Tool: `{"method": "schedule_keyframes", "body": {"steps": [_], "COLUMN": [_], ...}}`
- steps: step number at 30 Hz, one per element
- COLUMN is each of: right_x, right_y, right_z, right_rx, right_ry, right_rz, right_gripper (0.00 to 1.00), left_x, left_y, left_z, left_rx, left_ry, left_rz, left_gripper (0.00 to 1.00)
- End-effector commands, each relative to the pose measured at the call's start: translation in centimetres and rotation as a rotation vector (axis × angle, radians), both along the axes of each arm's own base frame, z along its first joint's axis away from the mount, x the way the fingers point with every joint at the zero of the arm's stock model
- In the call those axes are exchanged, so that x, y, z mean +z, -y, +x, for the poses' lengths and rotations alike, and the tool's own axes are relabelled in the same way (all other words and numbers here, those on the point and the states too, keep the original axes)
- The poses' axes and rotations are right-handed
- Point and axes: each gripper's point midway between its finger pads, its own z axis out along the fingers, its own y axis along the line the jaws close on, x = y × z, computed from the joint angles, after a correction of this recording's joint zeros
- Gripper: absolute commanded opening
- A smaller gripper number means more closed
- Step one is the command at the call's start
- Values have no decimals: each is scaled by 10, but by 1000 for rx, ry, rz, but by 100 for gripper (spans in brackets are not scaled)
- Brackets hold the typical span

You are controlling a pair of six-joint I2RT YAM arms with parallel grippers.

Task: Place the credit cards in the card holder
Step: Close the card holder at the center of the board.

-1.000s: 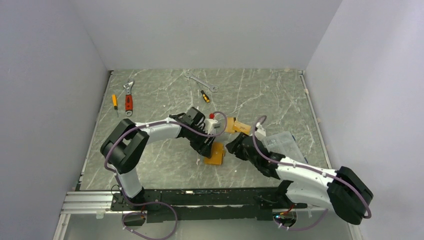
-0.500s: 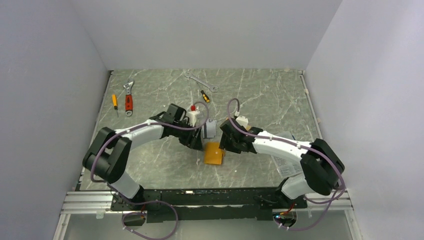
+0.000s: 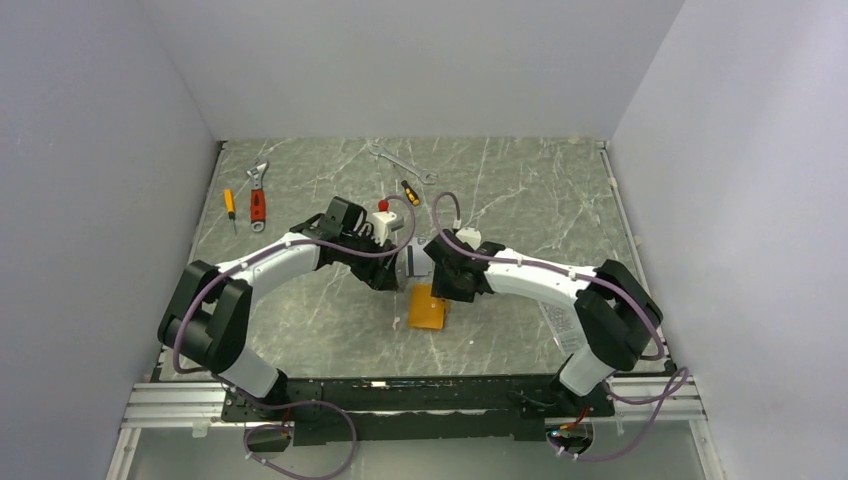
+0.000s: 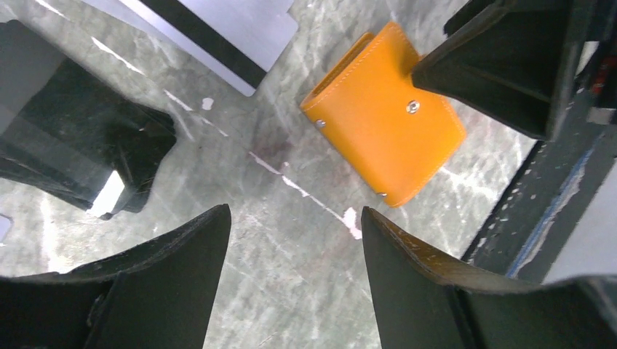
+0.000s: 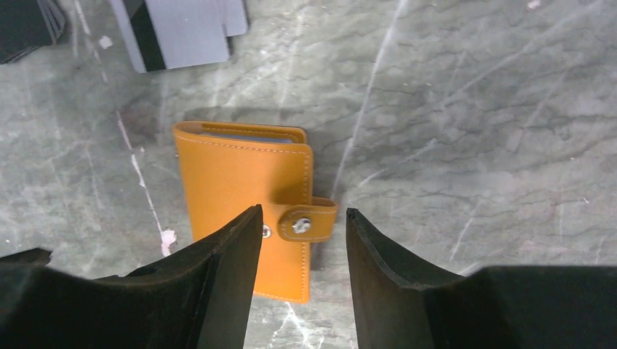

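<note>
The card holder (image 3: 427, 308) is lying closed near the middle of the tabletop (image 3: 520, 200), a little toward the near edge. Its long axis is running roughly from the near edge to the far edge, and its snap tab (image 5: 307, 222) is looking fastened across the right-hand side. The silver cards (image 3: 415, 262) with their black stripe are resting just beyond it, toward the far edge, apart from it.

The right hand (image 5: 303, 218) is hovering over the holder's tab side with its fingers half open and nothing between them. In its own view the tab is sitting right between the fingertips, and the holder's length is running along the line of reach. The left hand (image 4: 295, 214) is gaping open and also empty. The holder is lying ahead of it and off to one side, and only bare stone is showing between its fingers. The right hand is therefore the nearer, and opening the tab is likely falling to it.

The pockets are staying hidden while the cover is shut. The cards are being cut off by the top edge of both wrist views and partly covered by the arms from above, so their count is unclear. No orange-tan card is showing anywhere.
</note>
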Motion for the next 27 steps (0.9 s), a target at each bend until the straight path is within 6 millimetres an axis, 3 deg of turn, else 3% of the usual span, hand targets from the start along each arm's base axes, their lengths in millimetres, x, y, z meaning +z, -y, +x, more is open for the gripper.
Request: {"method": "schedule_keyframes", "body": {"steps": [1,8,13,19,23,25,27], "right_x": [8,-1,2,14,17,16,16], "right_y": [-9,-5,4,9,9,9,10], "right_z": [4,1,-1,0,-1,-2,-2], "right_rx": [37,40,22,8,12,21,24], "right_ry": [0,-39,-34,-1,13,11,14], "right_rz": [-28,-80,-109,-93,-71,-67,-59], "right_gripper": [49,40,25,16,15,15,14], "left_x": [-2,8,18,39,62,79,90], "left_y": [-6,-15,-25,-58,-101,-114,-108], "left_z": [8,15,22,51,85,88,80], "left_rx": [-49,-73,-68,12,192,245,157], "left_ry": [75,174,237,431,598,675,745], "left_rz": [63,107,158,330,450,414,395], "left_gripper": [73,79,98,99,99,99,99]}}
